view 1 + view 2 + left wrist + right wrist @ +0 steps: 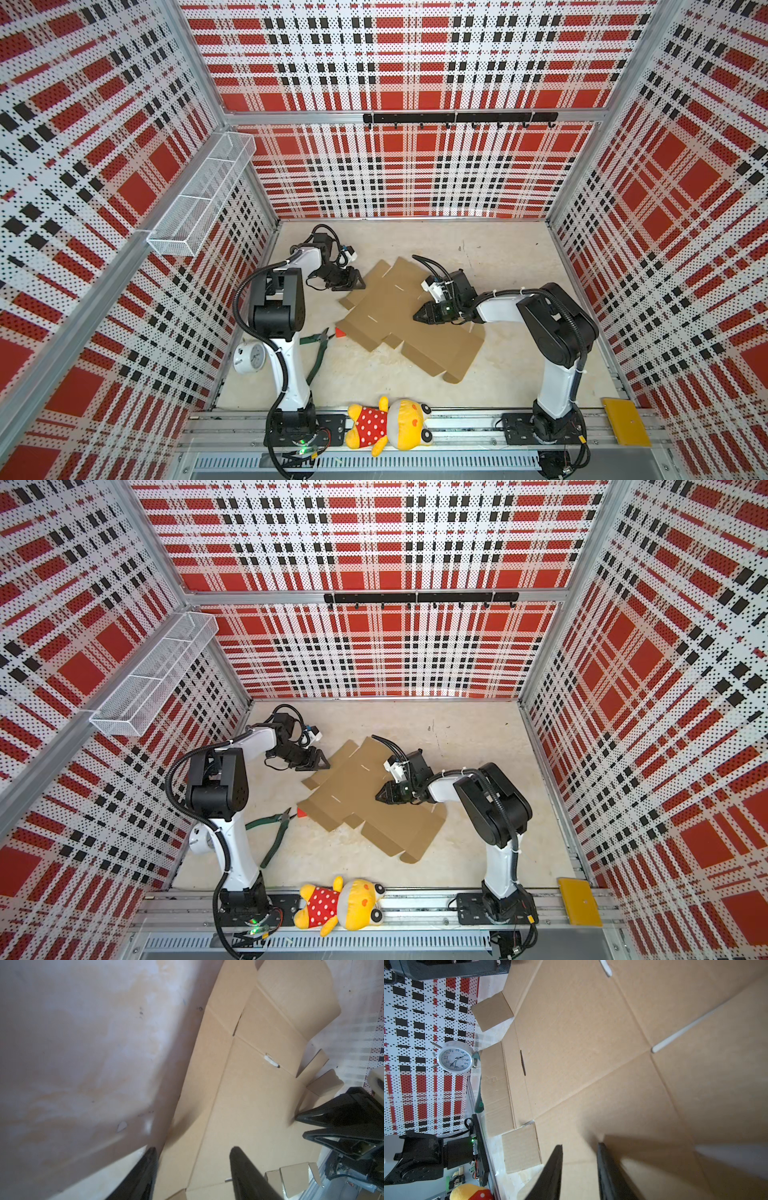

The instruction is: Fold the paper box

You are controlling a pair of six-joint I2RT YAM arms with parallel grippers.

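My left claw (pixel 193 1148) gapes at the edge of the paper box (pixel 386 307); my right claw (pixel 580 1145), over its middle, stands barely parted, empty, seen from above and from its wrist.

We log this as a robotics lab test cell, not a home or shop.

- **Walls:** perforated panels (pixel 415 62) printed in red, black and white plaid, held in an aluminium frame (pixel 291 118) on three sides.
- **Rig:** the left arm (pixel 286 361) and right arm (pixel 559 386) are bolted to a metal rail (pixel 457 428) along the bottom of the frame. A slotted cable duct (pixel 415 461) runs below it.
- **Fittings:** wire mesh basket (pixel 199 195) at upper left, black hook rail (pixel 457 117) at top centre.
- **Props:** unrelated things on the beige tabletop (pixel 498 249) and rail: paper box (pixel 399 316) lying flat, plush toy (pixel 388 424), alarm clock (pixel 249 357), pliers (pixel 318 345), yellow plate (pixel 626 422).
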